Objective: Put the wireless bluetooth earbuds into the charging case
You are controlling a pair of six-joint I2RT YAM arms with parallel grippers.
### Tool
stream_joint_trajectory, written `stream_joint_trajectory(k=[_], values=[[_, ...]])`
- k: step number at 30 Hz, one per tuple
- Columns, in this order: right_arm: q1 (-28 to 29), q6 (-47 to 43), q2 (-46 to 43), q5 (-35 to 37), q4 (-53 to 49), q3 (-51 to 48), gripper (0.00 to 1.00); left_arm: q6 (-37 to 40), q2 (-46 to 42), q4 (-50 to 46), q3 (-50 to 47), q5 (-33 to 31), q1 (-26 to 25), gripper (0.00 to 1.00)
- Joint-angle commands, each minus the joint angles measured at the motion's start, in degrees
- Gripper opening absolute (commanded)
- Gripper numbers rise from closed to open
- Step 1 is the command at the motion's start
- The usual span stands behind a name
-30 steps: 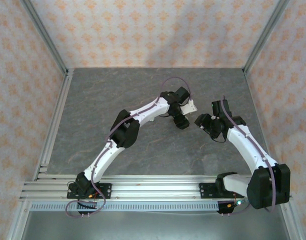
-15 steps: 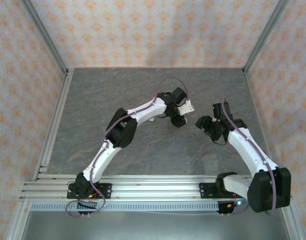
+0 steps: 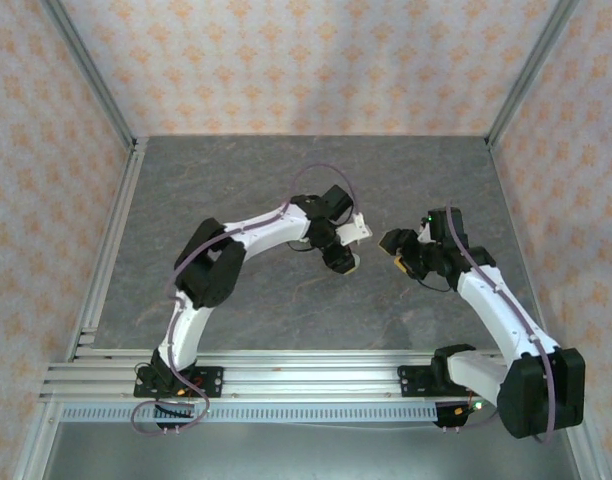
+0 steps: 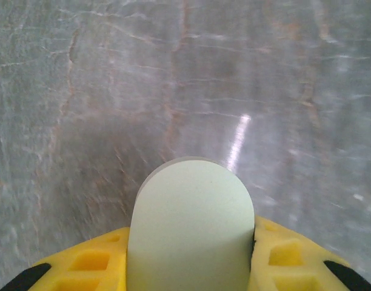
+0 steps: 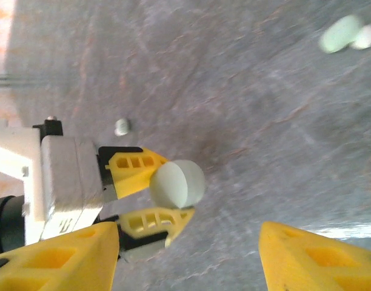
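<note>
The charging case (image 4: 191, 224) is a pale-mint rounded block, and my left gripper (image 4: 191, 248) is shut on it between its yellow fingers (image 4: 91, 264), just above the grey table. The right wrist view has the same case (image 5: 176, 182) in the left gripper (image 5: 173, 189), with my right gripper (image 5: 188, 267) open and apart from it. One tiny whitish earbud (image 5: 122, 126) lies on the table beyond the left gripper. In the top view the left gripper (image 3: 342, 259) and right gripper (image 3: 394, 250) face each other mid-table.
A blurred mint oval piece (image 5: 341, 33) with a whitish bit (image 5: 365, 37) beside it lies farther off on the grey table (image 3: 236, 180). Aluminium rails (image 3: 286, 375) run along the near edge and patterned walls close the other sides.
The left gripper has closed on the case and swung left and nearer with it. The right gripper has shifted slightly left toward it, still open.
</note>
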Motion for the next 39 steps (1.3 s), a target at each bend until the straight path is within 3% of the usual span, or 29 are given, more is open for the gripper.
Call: stream_joint_trajectory(k=[1,9,17,32,39], values=[[3.64,4.55,-2.04,-4.35,5.62,0.22,0.63,-3.06,-8.21,3.86,-4.33,3.66,-0.05,0.31],[9.67,8.01,-2.68,-4.25,5.80,2.31,0.63,-6.65,-22.74,5.02,-14.79,2.79,0.71,0.30],[12.82,8.25,0.01,-8.49,4.37,6.41,0.64,-9.75,-33.62,6.64,-22.16,1.28,1.08,0.30],[22.34,2.59,4.89,-10.83,3.14,11.87,0.63,-11.95,-35.18,7.30,-21.78,1.34,1.14,0.29],[22.83,3.00,2.33,-9.39,1.90,12.14,0.46,-13.00,-37.80,7.16,-23.50,3.40,1.09,0.30]])
